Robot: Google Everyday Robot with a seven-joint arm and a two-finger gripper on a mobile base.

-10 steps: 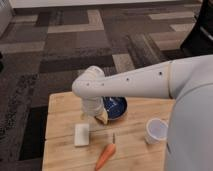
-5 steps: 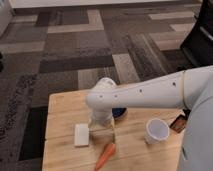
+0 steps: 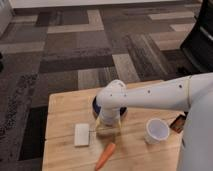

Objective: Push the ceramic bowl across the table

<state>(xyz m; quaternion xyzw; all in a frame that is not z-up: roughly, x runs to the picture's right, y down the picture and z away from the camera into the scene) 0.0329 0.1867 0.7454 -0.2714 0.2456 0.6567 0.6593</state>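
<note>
Camera view, sole view on record. Item: gripper (image 3: pixel 109 128), set low at the near rim of the ceramic bowl (image 3: pixel 95 106); it is partly open. Item: ceramic bowl, dark blue, placed around the middle of the table (image 3: pixel 64 107) toward its far edge, largely covered by the white arm (image 3: pixel 150 96), with only rim slivers shown on either side. Change noted: over the last second the arm has been lowered across the bowl and the gripper brought down at its near side; no clear shift of the bowl is registered, so the push is judged not yet begun. Also listed: white block (image 3: pixel 81 134), carrot (image 3: pixel 105 156), white cup (image 3: pixel 157 131). Brands, labels, writing: none legible.
</note>
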